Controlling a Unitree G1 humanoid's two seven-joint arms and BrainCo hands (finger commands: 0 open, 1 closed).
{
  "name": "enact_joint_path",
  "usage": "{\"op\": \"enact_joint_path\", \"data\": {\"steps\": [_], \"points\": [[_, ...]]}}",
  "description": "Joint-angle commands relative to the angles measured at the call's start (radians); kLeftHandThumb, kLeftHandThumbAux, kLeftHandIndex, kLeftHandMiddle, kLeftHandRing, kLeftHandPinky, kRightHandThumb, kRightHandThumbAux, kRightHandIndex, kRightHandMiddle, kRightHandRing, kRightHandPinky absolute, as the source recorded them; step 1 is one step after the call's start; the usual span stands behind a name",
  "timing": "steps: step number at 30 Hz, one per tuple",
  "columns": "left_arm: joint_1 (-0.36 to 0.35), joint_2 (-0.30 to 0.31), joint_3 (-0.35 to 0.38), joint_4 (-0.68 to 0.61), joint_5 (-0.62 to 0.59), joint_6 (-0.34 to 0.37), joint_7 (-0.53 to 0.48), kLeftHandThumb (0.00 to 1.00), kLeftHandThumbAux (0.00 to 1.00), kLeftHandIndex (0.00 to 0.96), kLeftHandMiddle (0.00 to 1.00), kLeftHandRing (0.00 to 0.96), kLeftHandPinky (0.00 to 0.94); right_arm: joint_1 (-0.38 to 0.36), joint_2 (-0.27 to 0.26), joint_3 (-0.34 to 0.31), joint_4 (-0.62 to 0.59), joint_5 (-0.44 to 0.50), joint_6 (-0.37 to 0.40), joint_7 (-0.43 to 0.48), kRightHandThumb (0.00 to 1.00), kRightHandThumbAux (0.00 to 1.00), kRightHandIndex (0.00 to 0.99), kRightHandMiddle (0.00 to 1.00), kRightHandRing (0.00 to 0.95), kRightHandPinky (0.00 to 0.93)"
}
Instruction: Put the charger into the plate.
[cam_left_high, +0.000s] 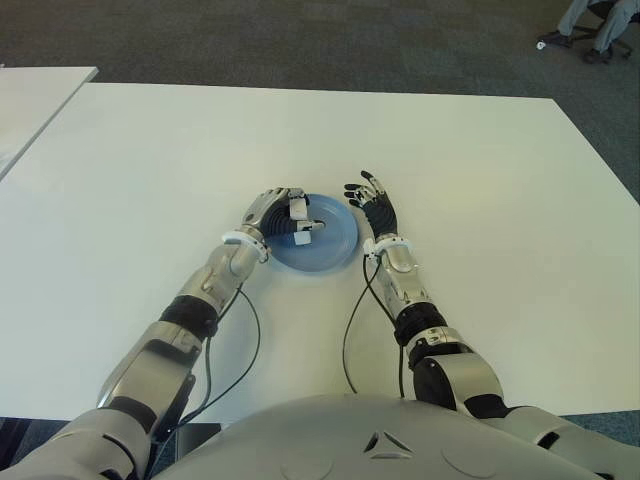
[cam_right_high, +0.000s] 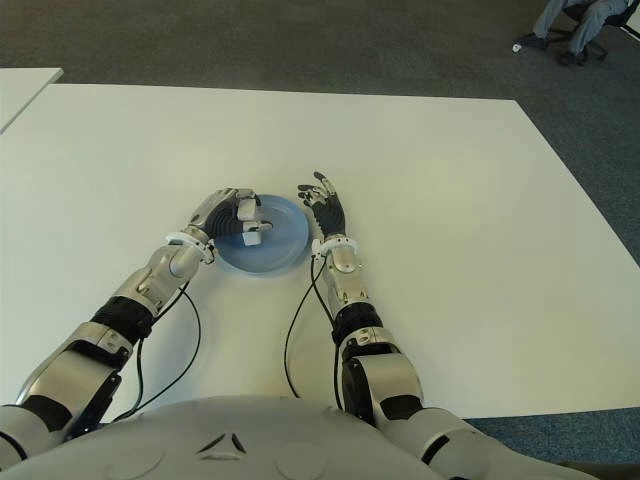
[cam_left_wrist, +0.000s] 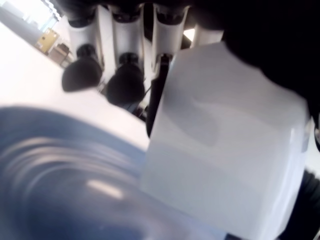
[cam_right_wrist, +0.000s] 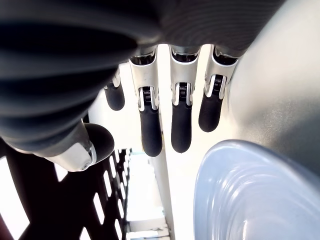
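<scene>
A blue plate (cam_left_high: 330, 250) sits in the middle of the white table (cam_left_high: 480, 180). My left hand (cam_left_high: 280, 214) reaches over the plate's left rim, its fingers curled around a white block-shaped charger (cam_left_high: 301, 224). The left wrist view shows the charger (cam_left_wrist: 225, 145) close up, clamped between fingers and thumb just above the plate (cam_left_wrist: 65, 185). My right hand (cam_left_high: 375, 208) stands at the plate's right edge with fingers spread and nothing in them; its wrist view shows the straight fingers (cam_right_wrist: 181, 125) beside the plate's rim (cam_right_wrist: 240, 195).
Another white table (cam_left_high: 35, 95) stands at the far left. An office chair base (cam_left_high: 590, 40) shows on the dark carpet at the far right. Thin black cables (cam_left_high: 352, 340) hang from both forearms onto the table's near part.
</scene>
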Motion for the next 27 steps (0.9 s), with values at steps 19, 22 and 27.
{"op": "enact_joint_path", "data": {"steps": [19,22,27], "points": [[0.043,0.129,-0.045,-0.171,0.052,0.039,-0.158,0.239,0.313,0.002,0.0,0.0,0.0,0.037,0.023,-0.008,0.043,0.011,0.007,-0.006,0.0,0.562,0.112,0.364,0.324,0.23],[0.045,0.131,-0.045,-0.176,0.05,0.034,-0.164,0.255,0.336,0.028,0.0,0.0,0.0,0.037,0.022,-0.007,0.043,0.009,0.005,-0.009,0.0,0.546,0.108,0.363,0.321,0.23],[0.048,0.136,-0.046,-0.179,0.047,0.023,-0.167,0.274,0.373,0.08,0.047,0.006,0.0,0.034,0.023,-0.002,0.047,0.002,0.0,-0.015,0.0,0.52,0.102,0.36,0.317,0.229]]}}
